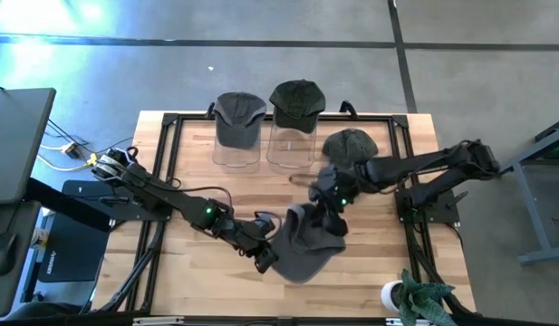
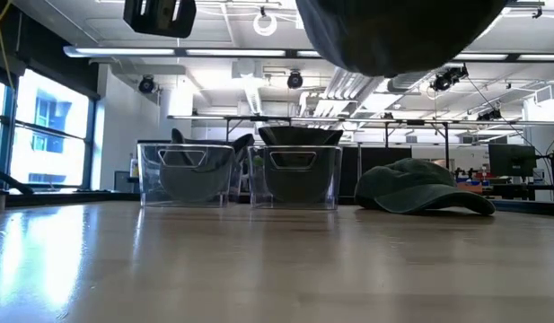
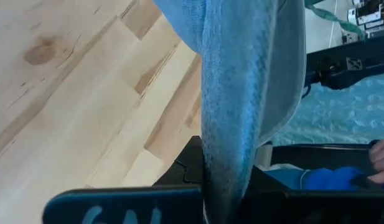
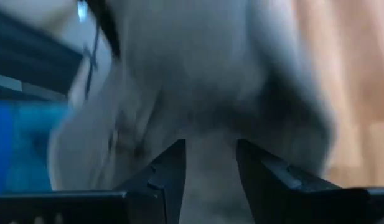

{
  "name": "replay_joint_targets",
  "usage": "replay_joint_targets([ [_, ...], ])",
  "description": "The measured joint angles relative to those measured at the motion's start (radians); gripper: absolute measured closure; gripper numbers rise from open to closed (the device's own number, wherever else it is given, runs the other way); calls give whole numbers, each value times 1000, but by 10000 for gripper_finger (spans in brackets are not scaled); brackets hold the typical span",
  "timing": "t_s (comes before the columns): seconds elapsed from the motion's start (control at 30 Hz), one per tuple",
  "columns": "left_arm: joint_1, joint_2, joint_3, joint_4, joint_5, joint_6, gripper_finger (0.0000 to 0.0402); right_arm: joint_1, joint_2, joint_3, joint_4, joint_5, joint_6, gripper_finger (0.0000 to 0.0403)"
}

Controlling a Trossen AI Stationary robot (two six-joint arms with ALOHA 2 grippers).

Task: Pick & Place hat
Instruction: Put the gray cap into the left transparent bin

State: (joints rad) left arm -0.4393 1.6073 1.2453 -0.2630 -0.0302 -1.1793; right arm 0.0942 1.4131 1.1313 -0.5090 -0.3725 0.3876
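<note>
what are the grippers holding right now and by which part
Only the left gripper holds the dark grey fabric cap above the wooden table. The left gripper pinches its brim edge; the right gripper is part open at the crown fabric.

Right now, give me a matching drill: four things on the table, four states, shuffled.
Things:
1. grey hat
2. green hat
3. left clear bin
4. right clear bin

States:
A. lying flat on the wood, beside the bins
B. dark green hat sits on top of it
C. held off the table by the left hand alone
D. grey hat sits on top of it

Pairs: 1-C, 2-A, 3-D, 4-B. The left hand pinches the grey hat's edge; the right hand is part open at its other side.
</note>
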Motion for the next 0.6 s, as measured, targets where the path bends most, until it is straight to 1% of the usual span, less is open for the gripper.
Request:
replay_joint_targets([
  [0.1,0,0,0,-2,-7,-5,401,21,24,-2,-92,-8,-48,265],
  [0.13,1,0,0,-2,-9,-10,401,24,28,-2,-122,9,-53,265],
  [0.17,1,0,0,0,-8,-10,401,25,31,-2,-148,64,-48,265],
  [0.23,1,0,0,9,-11,-4,401,25,34,-2,-174,232,31,265],
  [0.27,2,0,0,9,-12,0,401,25,34,-2,-172,296,65,265],
  [0.3,3,0,0,11,-14,4,401,24,34,-2,-166,332,67,265],
  [0.33,3,0,0,16,-16,7,401,24,34,-2,-161,332,52,265],
  [0.4,1,0,0,20,-11,9,401,18,26,6,-157,298,28,265],
  [0.57,0,0,0,21,-1,8,401,-8,-61,20,-158,104,14,265],
  [0.6,0,0,0,19,-2,8,401,-12,-79,21,-159,80,15,265],
])
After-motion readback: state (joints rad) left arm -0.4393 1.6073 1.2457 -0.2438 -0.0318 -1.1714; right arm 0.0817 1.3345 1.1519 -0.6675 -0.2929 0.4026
